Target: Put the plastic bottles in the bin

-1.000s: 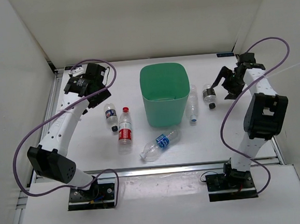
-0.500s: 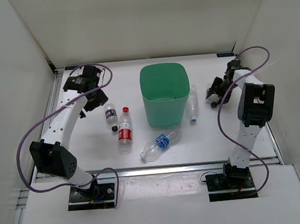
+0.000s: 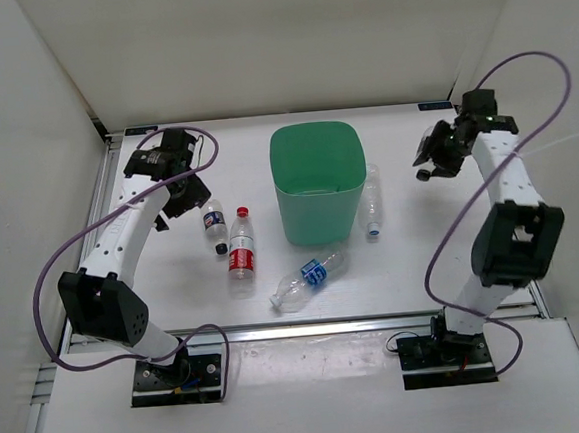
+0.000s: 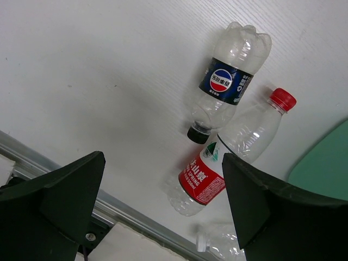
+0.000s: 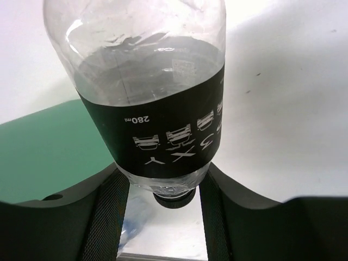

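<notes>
The green bin (image 3: pixel 317 179) stands mid-table, and its wall (image 5: pixel 43 157) shows at the left of the right wrist view. My right gripper (image 3: pixel 431 155) (image 5: pixel 163 212) is shut on a clear plastic bottle with a black label (image 5: pixel 157 109), cap down between the fingers (image 5: pixel 109 217), raised right of the bin. My left gripper (image 3: pixel 190 196) (image 4: pixel 163 217) hangs open above two lying bottles. One has a dark blue label and black cap (image 3: pixel 213 225) (image 4: pixel 228 81). The other has a red label and red cap (image 3: pixel 241 252) (image 4: pixel 228 157). A blue-label bottle (image 3: pixel 309 278) lies in front of the bin. A clear one (image 3: pixel 372 202) lies against its right side.
White walls close in the table on the left, back and right. A metal rail (image 3: pixel 298 328) runs along the near edge, with both arm bases in front of it. Purple cables loop off each arm.
My right gripper closed on the black-label bottle that lay right of the bin and lifted it off the table. My left gripper dropped slightly toward the two left bottles, still open.
</notes>
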Motion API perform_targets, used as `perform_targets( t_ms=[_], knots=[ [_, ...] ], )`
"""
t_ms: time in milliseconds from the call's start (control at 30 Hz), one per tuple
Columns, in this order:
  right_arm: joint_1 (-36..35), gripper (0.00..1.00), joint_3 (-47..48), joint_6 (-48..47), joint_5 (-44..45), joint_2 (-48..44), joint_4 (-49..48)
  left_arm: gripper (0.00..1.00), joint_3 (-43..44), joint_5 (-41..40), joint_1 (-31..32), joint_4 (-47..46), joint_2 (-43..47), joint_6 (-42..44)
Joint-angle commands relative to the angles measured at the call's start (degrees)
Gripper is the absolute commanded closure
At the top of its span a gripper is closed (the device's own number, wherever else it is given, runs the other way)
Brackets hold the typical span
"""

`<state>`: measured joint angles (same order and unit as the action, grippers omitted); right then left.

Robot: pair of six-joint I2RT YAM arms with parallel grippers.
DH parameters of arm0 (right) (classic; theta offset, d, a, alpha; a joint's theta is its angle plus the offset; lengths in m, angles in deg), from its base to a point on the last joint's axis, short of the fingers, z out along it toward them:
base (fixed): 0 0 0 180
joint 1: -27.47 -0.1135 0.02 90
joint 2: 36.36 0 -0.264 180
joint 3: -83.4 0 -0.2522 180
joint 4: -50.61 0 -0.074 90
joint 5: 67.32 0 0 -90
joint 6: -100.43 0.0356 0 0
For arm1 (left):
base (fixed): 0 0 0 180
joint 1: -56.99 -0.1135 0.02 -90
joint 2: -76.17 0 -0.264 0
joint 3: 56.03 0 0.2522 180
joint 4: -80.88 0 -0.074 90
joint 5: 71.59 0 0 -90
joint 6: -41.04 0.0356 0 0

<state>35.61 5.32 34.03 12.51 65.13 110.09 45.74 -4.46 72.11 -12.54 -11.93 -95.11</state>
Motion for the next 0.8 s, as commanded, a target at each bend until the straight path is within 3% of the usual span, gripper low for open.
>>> perform_targets(
  t_ms=[0, 133, 267, 400, 433, 467, 533, 567, 767],
  knots=[
    [-0.58, 0.79, 3.31, 2.85, -1.67, -10.58, 4.20, 0.00, 1.11, 0.55, -0.26, -0.75, 0.29, 0.01],
    [-7.60, 0.79, 14.09, 3.39, -4.15, -13.25, 7.28, 0.00, 1.11, 1.95, -0.26, -0.22, -0.24, -0.69],
    [-21.28, 0.76, 23.00, 2.77, -5.64, -11.06, 10.09, 0.00, 1.11, 4.06, -0.26, -0.83, -1.29, -0.69],
    [-32.12, 0.69, 24.16, 2.25, -5.65, -6.15, 11.67, 0.00, 1.11, 5.30, -0.26, -1.36, -1.82, -0.69],
    [-33.27, 0.65, 24.77, 1.46, -5.65, -5.35, 12.20, 0.00, 1.11, 5.30, -0.26, -1.88, -1.82, -0.69],
    [-34.06, 0.47, 24.78, 1.45, -5.12, -4.73, 13.51, 0.00, 1.11, 5.82, -0.26, -1.89, -1.82, -0.69],
    [-34.77, 0.25, 23.56, 1.45, -4.42, -5.60, 13.52, 0.00, 1.11, 5.82, -0.26, -1.89, -1.82, -0.69],
    [-34.77, 0.00, 22.59, 1.98, -3.63, -7.69, 13.52, 0.00, 1.11, 5.21, -0.26, -1.89, -1.82, -0.69],
    [-28.11, 0.00, 23.11, 2.59, 3.75, -14.56, 11.33, 0.00, -0.99, 5.21, -0.26, -3.20, -2.43, -0.17]
  ],
)
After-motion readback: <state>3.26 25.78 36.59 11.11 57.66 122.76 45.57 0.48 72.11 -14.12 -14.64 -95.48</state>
